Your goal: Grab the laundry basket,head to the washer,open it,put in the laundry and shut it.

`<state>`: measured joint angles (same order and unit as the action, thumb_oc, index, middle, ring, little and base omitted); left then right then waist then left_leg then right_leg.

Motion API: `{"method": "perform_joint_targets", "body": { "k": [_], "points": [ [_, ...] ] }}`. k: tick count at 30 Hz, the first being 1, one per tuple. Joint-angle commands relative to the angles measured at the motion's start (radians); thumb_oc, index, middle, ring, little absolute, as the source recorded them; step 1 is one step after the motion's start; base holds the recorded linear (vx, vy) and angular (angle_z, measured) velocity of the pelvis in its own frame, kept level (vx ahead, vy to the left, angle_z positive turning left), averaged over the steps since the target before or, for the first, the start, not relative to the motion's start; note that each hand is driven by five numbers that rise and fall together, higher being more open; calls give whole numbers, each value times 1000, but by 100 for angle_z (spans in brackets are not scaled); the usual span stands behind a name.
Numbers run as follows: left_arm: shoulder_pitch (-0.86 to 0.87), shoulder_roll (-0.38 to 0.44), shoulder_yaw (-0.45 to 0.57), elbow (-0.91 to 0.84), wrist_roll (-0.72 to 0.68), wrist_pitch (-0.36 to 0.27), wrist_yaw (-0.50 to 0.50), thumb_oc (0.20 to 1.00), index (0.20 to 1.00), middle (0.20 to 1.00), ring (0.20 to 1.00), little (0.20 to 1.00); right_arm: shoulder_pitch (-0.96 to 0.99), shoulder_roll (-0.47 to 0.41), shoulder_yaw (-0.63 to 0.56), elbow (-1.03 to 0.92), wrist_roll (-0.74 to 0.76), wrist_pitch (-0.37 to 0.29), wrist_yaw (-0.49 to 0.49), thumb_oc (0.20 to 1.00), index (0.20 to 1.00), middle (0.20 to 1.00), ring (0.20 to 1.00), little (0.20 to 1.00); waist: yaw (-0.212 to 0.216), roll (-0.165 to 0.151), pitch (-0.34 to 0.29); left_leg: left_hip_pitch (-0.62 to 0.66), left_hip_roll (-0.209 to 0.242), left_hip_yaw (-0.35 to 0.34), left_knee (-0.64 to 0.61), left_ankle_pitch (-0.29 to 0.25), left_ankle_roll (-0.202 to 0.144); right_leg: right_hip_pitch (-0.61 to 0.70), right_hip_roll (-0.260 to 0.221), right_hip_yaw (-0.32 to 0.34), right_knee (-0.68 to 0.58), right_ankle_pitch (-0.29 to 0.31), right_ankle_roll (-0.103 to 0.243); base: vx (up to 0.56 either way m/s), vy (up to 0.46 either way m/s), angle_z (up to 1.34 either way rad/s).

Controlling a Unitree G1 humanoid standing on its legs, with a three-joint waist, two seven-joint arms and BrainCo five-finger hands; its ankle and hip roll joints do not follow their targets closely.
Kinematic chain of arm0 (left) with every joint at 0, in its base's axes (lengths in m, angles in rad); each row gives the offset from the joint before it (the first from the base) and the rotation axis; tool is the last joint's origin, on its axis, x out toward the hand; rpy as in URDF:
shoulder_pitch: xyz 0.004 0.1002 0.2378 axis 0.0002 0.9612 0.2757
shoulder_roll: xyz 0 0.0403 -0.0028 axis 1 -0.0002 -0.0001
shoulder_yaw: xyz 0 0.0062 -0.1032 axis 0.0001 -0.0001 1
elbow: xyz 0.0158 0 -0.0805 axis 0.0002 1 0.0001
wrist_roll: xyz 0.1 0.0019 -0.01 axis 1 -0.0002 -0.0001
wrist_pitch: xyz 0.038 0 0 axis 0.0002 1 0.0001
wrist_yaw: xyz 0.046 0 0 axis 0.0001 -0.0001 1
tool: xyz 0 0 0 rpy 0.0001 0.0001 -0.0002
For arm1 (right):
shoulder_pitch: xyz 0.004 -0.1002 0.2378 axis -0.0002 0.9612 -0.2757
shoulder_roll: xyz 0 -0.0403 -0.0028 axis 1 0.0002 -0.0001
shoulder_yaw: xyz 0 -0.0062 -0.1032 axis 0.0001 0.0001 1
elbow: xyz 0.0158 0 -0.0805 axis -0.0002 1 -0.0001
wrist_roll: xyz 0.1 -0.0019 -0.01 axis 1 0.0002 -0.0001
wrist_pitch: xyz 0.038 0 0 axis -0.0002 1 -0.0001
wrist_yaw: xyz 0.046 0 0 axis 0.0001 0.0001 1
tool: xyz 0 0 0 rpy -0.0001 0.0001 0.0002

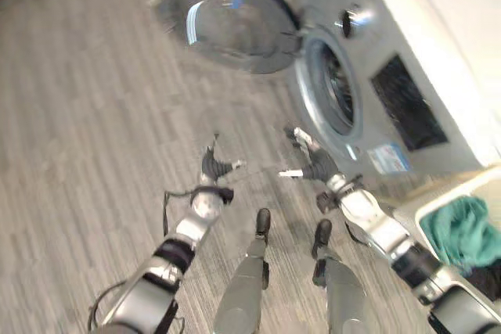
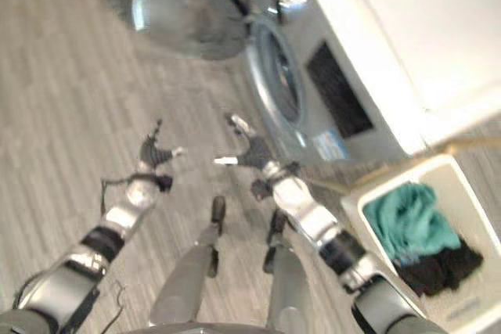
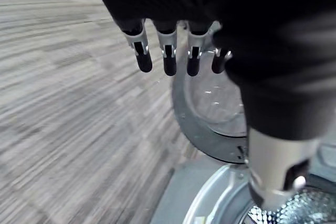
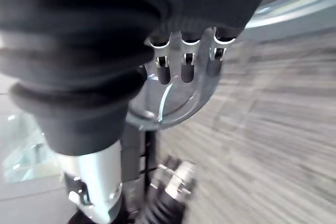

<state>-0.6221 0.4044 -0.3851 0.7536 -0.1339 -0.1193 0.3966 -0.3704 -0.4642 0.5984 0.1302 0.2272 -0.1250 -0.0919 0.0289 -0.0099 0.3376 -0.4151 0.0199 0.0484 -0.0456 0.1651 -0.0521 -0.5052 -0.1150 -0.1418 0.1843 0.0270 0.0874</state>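
Note:
The grey washer (image 1: 407,60) stands at the upper right with its round door (image 1: 223,17) swung wide open to the left, baring the drum opening (image 1: 337,87). The white laundry basket (image 2: 477,224) sits on the floor to the washer's right, holding a teal cloth (image 2: 407,220) and a dark cloth (image 2: 442,267). My left hand (image 1: 213,166) hangs open over the floor below the door, holding nothing. Just below the drum opening my right hand (image 1: 313,162) is also open and empty. The left wrist view looks past straight fingers (image 3: 168,56) at the door (image 3: 210,108).
Grey plank floor (image 1: 94,115) stretches to the left of the washer. The washer's top is white. The open door juts out over the floor at the upper left.

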Motion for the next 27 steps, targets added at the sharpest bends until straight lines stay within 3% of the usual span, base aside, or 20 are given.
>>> {"method": "perform_joint_targets", "body": {
  "k": [1, 3, 6, 12, 21, 27],
  "points": [
    [-75, 77, 57, 60, 29, -4, 62, 1000, 1000, 1000, 1000, 1000, -97, -7, -43, -75, -13, -74, 35, 1000, 1000, 1000, 1000, 1000, -15, -55, 92, 17, -28, 6, 54, -129, 5, 71, -15, -29, -112, 36, 48, -40, 64, -61],
    [-184, 165, 63, 156, 55, 8, 71, 1000, 1000, 1000, 1000, 1000, -44, -40, -74, -81, 19, -91, 55, 1000, 1000, 1000, 1000, 1000, -68, -72, 104, 8, -22, 39, 60, -131, 12, 47, -5, -4, -116, 53, 52, -36, 46, -49],
    [-235, 237, 78, 246, 88, 33, 84, 1000, 1000, 1000, 1000, 1000, 8, -69, -103, -108, 37, -111, 69, 1000, 1000, 1000, 1000, 1000, -99, -79, 109, 4, -18, 62, 57, -131, 16, 32, 2, 13, -123, 66, 57, -11, 28, -41],
    [-208, 325, 155, 322, 125, 59, 116, 1000, 1000, 1000, 1000, 1000, 107, -96, -163, -157, 58, -140, 73, 1000, 1000, 1000, 1000, 1000, -118, -78, 124, -3, -15, 86, 62, -133, 21, 18, 8, 34, -130, 79, 60, -4, 18, -28],
    [-105, 352, 233, 340, 129, 69, 122, 1000, 1000, 1000, 1000, 1000, 199, -95, -216, -185, 69, -151, 77, 1000, 1000, 1000, 1000, 1000, -116, -54, 119, 12, -24, 75, 52, -135, 21, 34, -4, 25, -133, 75, 58, 2, 0, 0],
    [3, 303, 254, 245, 128, 46, 121, 1000, 1000, 1000, 1000, 1000, 210, -68, -237, -180, 28, -152, 50, 1000, 1000, 1000, 1000, 1000, -111, -54, 86, 44, -25, 80, 66, -155, 20, 70, -6, 32, -136, 73, 57, 23, -12, 7]
  ]
}}
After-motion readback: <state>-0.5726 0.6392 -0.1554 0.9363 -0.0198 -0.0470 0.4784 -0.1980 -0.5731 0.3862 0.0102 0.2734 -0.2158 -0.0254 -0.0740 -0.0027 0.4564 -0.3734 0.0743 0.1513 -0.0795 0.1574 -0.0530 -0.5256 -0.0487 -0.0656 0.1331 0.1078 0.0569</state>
